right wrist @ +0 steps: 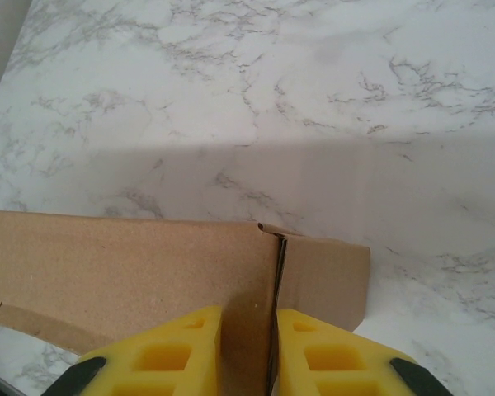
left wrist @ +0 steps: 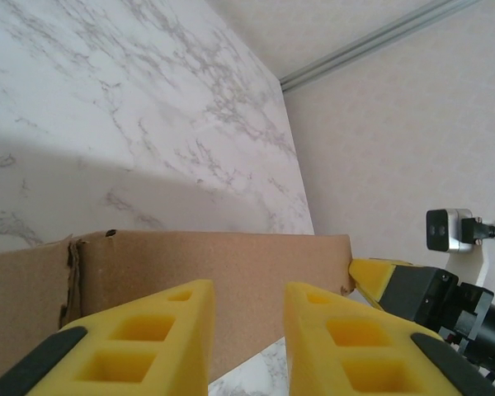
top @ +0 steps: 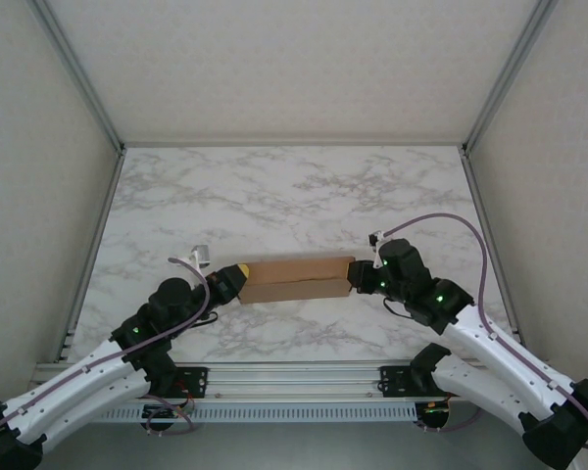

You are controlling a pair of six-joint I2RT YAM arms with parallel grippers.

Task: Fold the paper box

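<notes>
Box: plain brown corrugated cardboard paper box (top: 296, 278) is raised above white marble table (top: 294, 196), long axis left to right | Left gripper (top: 237, 273): at its left end, yellow fingers slightly parted | Right gripper (top: 359, 277): at its right end, nearly closed, pinch unclear | Nearness: equal
</notes>
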